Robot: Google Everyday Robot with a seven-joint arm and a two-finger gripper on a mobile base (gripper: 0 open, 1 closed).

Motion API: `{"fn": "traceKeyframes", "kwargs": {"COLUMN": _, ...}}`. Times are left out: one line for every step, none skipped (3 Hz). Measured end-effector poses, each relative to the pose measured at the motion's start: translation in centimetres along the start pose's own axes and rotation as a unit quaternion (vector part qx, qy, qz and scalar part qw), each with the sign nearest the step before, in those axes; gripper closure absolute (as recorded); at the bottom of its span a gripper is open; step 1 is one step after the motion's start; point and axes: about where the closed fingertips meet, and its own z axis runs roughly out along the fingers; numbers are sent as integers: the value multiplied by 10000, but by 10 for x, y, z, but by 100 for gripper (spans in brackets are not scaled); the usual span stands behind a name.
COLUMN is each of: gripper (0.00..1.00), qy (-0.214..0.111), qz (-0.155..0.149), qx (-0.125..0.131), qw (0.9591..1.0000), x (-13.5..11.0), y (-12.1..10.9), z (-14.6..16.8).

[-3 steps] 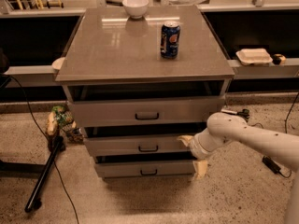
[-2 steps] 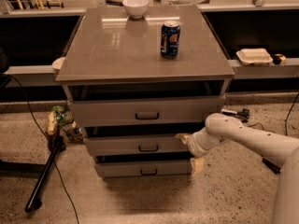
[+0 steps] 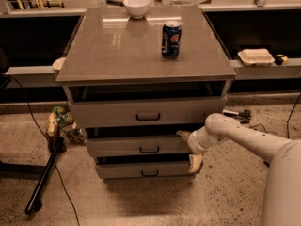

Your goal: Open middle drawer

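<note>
The grey cabinet (image 3: 117, 51) has three drawers, all pulled out a little. The middle drawer (image 3: 127, 146) has a small black loop handle (image 3: 149, 149). My gripper (image 3: 189, 149) is at the right end of the middle drawer's front. Its pale fingers (image 3: 195, 163) are spread, one above the front's top edge and one below it. My white arm (image 3: 244, 138) reaches in from the right. The top drawer (image 3: 108, 113) sits above it and the bottom drawer (image 3: 122, 171) below.
A blue soda can (image 3: 171, 40) and a white bowl (image 3: 137, 6) stand on the cabinet top. A black stand leg (image 3: 44, 178) and cables lie on the floor at left, by a bag (image 3: 61, 121). A white container (image 3: 255, 56) sits on the right ledge.
My gripper has shifted slightly left along the right end of the middle drawer. The drawers look unchanged.
</note>
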Motion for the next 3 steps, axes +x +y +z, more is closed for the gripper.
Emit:
{"fn": "traceKeyframes", "kwargs": {"gripper": 0, "qy": -1, "qz": 141, "qx": 11, "qw": 9999, "x": 6, "y": -8, "z": 9}}
{"fn": "traceKeyframes", "kwargs": {"gripper": 0, "qy": 41, "qz": 251, "qx": -99, "qw": 9996, "x": 8, "y": -13, "z": 25}}
{"fn": "traceKeyframes", "kwargs": {"gripper": 0, "qy": 17, "qz": 289, "qx": -220, "qw": 9993, "x": 7, "y": -15, "z": 36}}
